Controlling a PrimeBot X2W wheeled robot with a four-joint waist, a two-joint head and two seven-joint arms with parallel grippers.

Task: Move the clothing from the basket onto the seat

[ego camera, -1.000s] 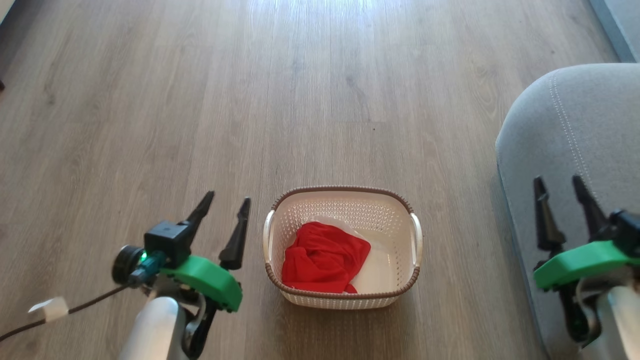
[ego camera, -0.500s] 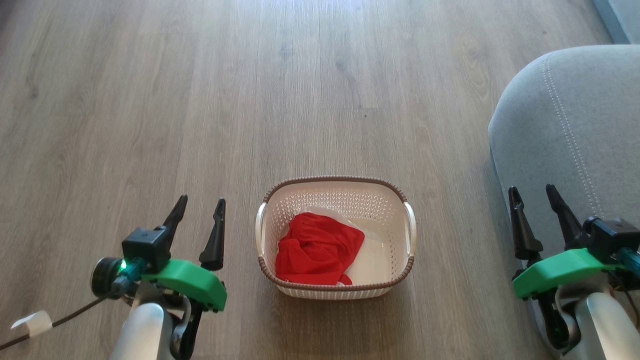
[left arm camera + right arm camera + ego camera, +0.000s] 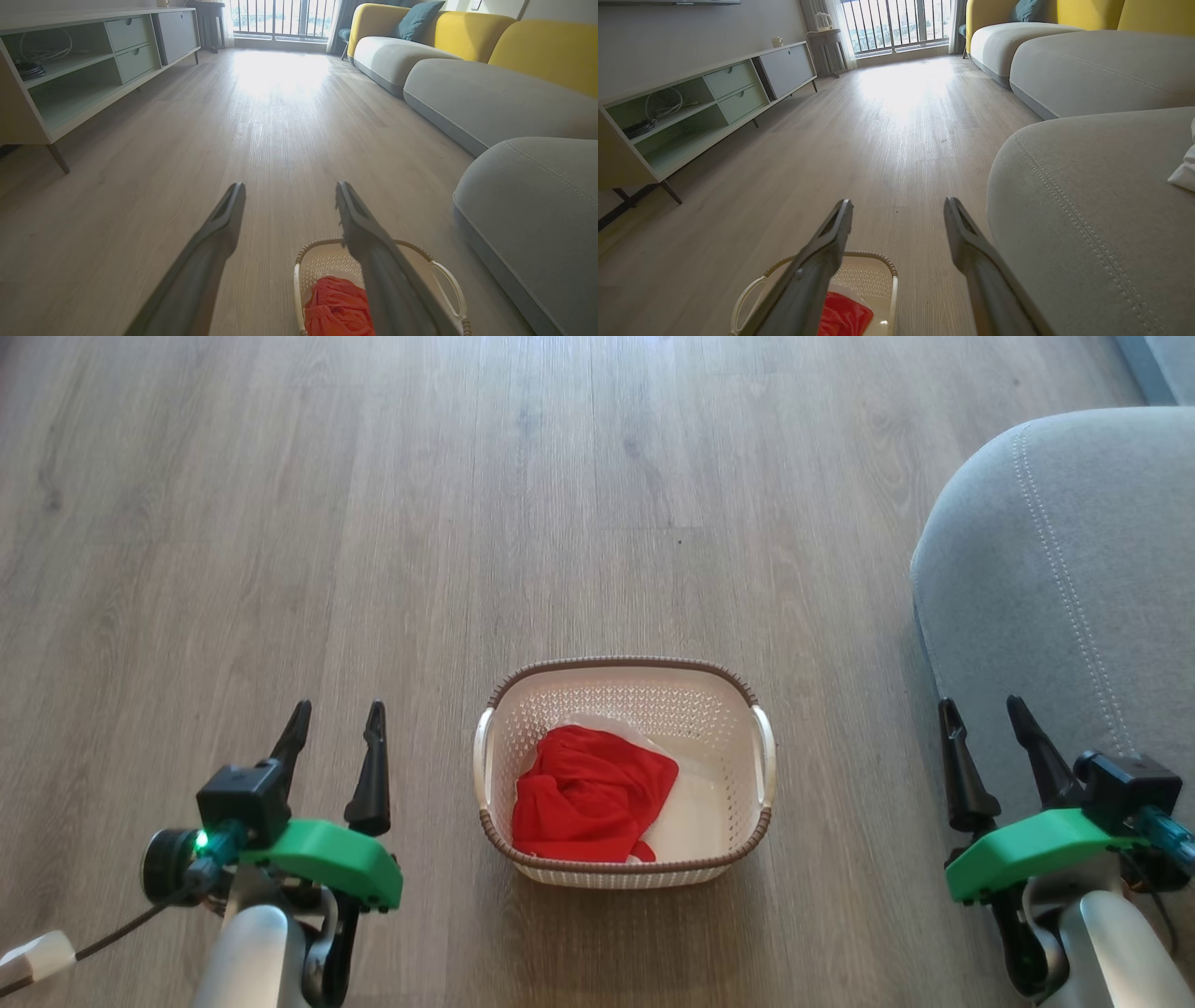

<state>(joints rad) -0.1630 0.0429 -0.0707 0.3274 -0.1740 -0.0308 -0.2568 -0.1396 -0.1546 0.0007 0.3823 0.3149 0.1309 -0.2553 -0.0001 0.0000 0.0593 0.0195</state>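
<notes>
Since a second ago the head view has shifted, and the left gripper (image 3: 338, 707) stands farther from the small cream perforated plastic basket (image 3: 635, 709). The crumpled bright red fabric clothing (image 3: 588, 798) lies in the basket's left half, and the basket stands on the wood-plank floor (image 3: 560, 523). The large grey upholstered seat (image 3: 1055, 569) stands to its right. Both grippers' fingers are spread and empty; the right gripper (image 3: 980, 703) hovers at the seat's edge.
</notes>
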